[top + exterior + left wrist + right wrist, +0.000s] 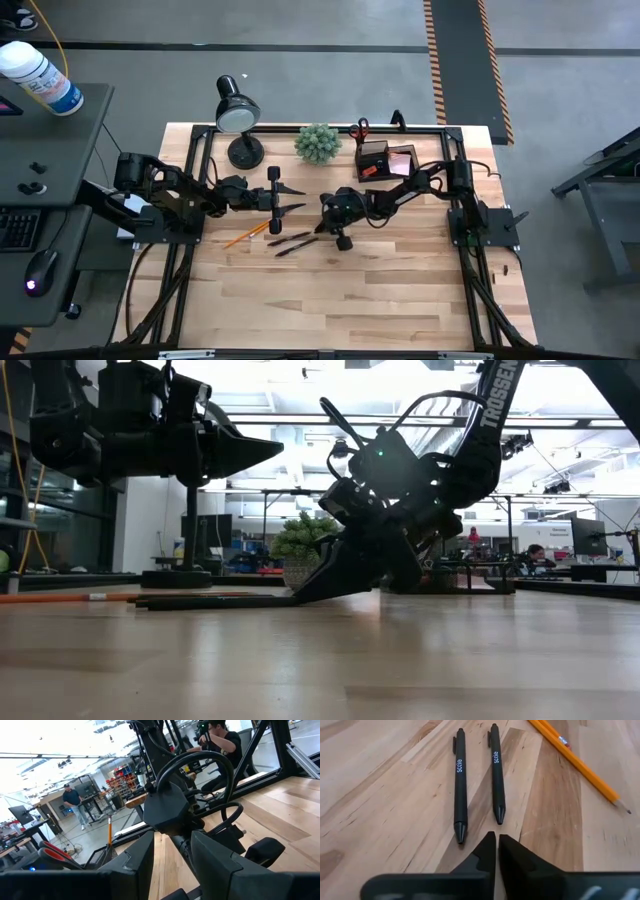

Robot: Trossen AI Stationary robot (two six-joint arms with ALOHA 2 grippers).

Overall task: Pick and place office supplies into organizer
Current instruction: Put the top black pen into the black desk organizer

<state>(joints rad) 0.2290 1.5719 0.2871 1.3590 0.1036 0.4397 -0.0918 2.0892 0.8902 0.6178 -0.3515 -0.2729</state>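
Note:
Two black pens lie side by side flat on the wooden table, seen also from above. Two orange pencils lie just beyond them. My right gripper is shut, slanting down, its tips just short of the nearer pen's tip, nothing between them. My left gripper hangs level above the table, open, pointing at the right arm. The black organizer stands at the far right, with red scissors and a pink pad in it. My right gripper's shut fingertips are down at the tabletop, slanting from the table's right side. They stand right before the tip of one pen; whether they touch the pen I cannot tell. The pen lies flat on the table.
A black desk lamp and a green plant ball stand along the far edge, left of the organizer. The near half of the table is bare wood. People are in the room behind the table.

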